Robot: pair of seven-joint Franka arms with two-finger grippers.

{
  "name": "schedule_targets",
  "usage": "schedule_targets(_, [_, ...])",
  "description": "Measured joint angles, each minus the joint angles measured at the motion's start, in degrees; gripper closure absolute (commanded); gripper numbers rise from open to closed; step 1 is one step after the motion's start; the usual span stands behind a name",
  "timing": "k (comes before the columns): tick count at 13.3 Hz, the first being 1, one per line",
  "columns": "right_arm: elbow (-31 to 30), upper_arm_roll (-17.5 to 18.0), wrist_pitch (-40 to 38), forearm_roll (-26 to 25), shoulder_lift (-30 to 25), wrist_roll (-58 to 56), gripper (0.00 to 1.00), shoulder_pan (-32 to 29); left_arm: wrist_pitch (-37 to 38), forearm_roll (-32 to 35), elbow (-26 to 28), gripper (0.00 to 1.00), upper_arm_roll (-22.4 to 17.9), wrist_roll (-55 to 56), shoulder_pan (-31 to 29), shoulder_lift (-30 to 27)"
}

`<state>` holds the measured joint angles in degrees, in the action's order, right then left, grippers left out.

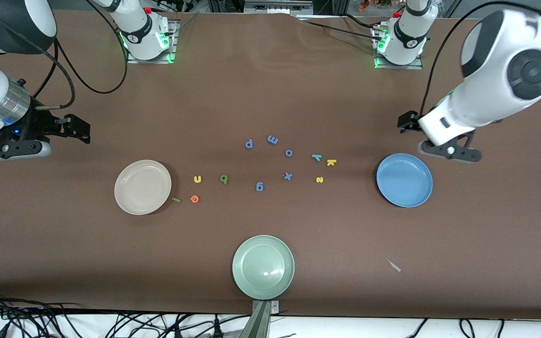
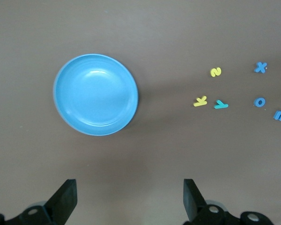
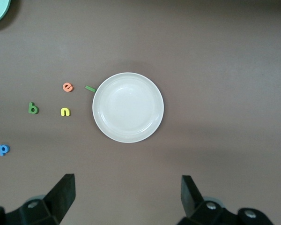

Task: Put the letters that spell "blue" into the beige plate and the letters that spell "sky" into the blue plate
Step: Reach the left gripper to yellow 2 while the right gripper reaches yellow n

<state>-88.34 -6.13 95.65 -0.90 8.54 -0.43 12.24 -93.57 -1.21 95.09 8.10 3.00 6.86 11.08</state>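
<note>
Table (image 1: pixel 270 94): brown cloth, everything sits on it.

Both arms are high at their own ends of the table. Left gripper (image 2: pixel 129 199) hangs over bare cloth just beside the blue plate, jaws wide apart, nothing between them. Right gripper (image 3: pixel 126 199) hangs over bare cloth near the beige plate, jaws equally wide, holding nothing.

Plates, all without letters in them:
- beige plate (image 1: pixel 142 187), toward the right arm's end
- blue plate (image 1: pixel 404 180), toward the left arm's end
- sage green plate (image 1: pixel 263 267), mid-table, nearest the front camera

"blue" letters lie loose beside the beige plate:
- green l (image 1: pixel 176 199) just off its rim
- orange e (image 1: pixel 195 198) next to the l
- yellow u (image 1: pixel 197 178) farther from the front camera than the e
- dark green b (image 1: pixel 224 179) beside the u, toward mid-table

"sky" letters are clustered near the blue plate, clear of it:
- yellow s (image 1: pixel 319 180)
- yellow k (image 1: pixel 330 162)
- teal y (image 1: pixel 316 157) just beside the k

Blue letters in mid-table, between the two groups: p (image 1: pixel 249 143), m (image 1: pixel 273 139), o (image 1: pixel 289 152), x (image 1: pixel 288 176), g (image 1: pixel 259 186).

Small pale scrap (image 1: pixel 394 266) on the cloth, nearer the front camera than the blue plate.
</note>
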Motion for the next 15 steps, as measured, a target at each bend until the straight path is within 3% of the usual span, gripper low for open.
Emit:
schedule_targets(3, [-0.21, 0.50, 0.05, 0.67, 1.43, -0.18, 0.00, 0.72, -6.62, 0.00, -1.18, 0.00, 0.09, 1.52, 2.33, 6.17])
schedule_targets(6, [-0.20, 0.85, 1.69, 5.63, 5.28, 0.88, 0.00, 1.48, -13.32, 0.00, -1.42, 0.00, 0.16, 10.25, 6.08, 13.06])
schedule_targets(10, [-0.26, 1.48, 4.45, 6.28, 8.46, 5.92, 0.00, 4.82, -22.68, 0.00, -1.53, 0.00, 0.18, 17.20, 10.46, 21.41])
schedule_targets(15, [-5.32, 2.33, 21.91, 4.92, 16.33, 17.52, 0.00, 15.66, -33.28, 0.00, -0.04, 0.00, 0.16, 19.42, 11.60, 27.40])
